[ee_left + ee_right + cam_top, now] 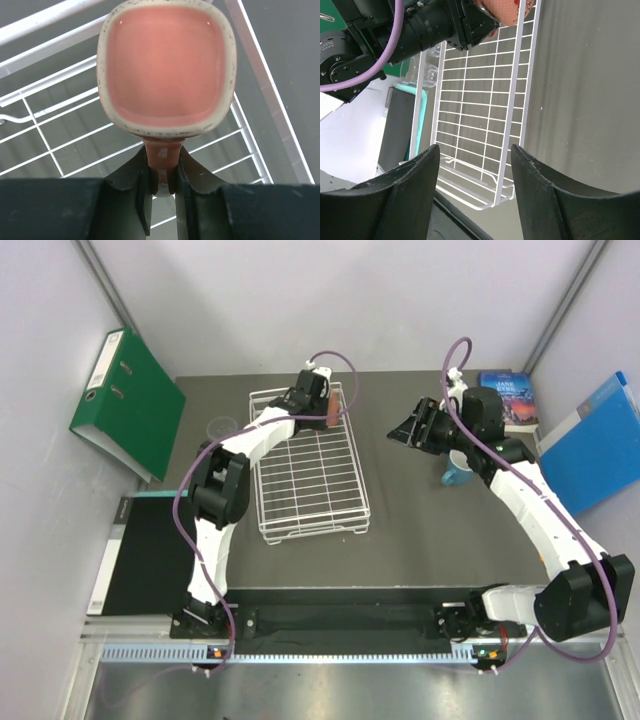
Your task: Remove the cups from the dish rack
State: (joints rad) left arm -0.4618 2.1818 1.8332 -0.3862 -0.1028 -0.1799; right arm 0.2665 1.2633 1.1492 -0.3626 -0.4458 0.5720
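The white wire dish rack [310, 475] lies mid-table. My left gripper [322, 402] is shut on the handle [162, 155] of the orange mug [167, 70], at the rack's far right corner; I cannot tell whether the mug rests on the wires. The mug also shows in the top view [333, 410]. My right gripper [402, 430] is open and empty, right of the rack; in the right wrist view [475, 172] it faces the rack [480, 100]. The light-blue mug [458, 470] stands on the table under the right arm. A clear glass [218, 427] stands left of the rack. The dark-blue mug is out of view.
A green binder [125, 400] leans at the left wall. A blue binder [595, 445] and a book [512, 400] sit at the back right. A black pad with a teal edge [130, 550] lies left of the table.
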